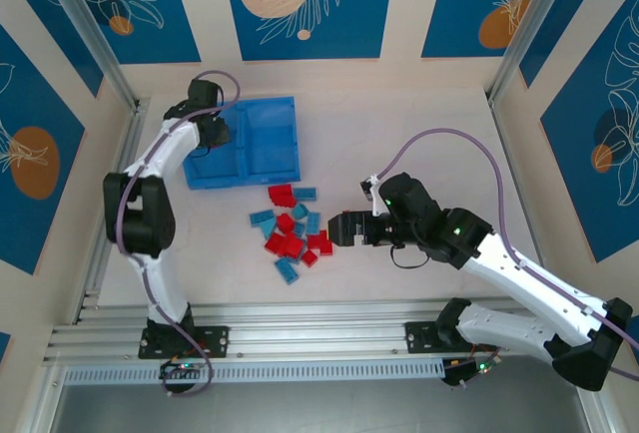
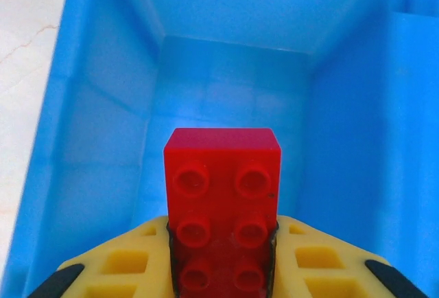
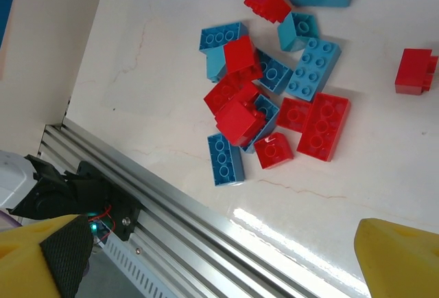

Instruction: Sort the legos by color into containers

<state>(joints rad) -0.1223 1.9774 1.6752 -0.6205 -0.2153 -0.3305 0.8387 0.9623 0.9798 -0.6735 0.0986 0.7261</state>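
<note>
loose red and light blue legos (image 1: 292, 233) lie heaped on the white table (image 1: 429, 114) between the two arms, just in front of the blue tray (image 1: 270, 144). several lean or sit on one another, and one red piece (image 3: 415, 71) lies apart from the heap. an aluminium rail (image 3: 185, 209) runs along the table's near edge. the right gripper (image 1: 344, 228) hangs just beside the heap's right edge, its yellow fingers (image 3: 398, 257) spread wide with nothing between them. in the top view the left arm's wrist covers part of the tray's left compartment, while the floor of the right compartment shows plain blue. the left gripper (image 2: 223, 243) hangs over that left compartment with its fingers clenched on the near end of a red brick (image 2: 221, 174). in the left wrist view, plain blue floor and low walls lie beyond the brick. the brick shows two rows of three studs, turned toward the wrist camera. its long axis runs straight out from between the fingers toward the compartment's far wall.
</note>
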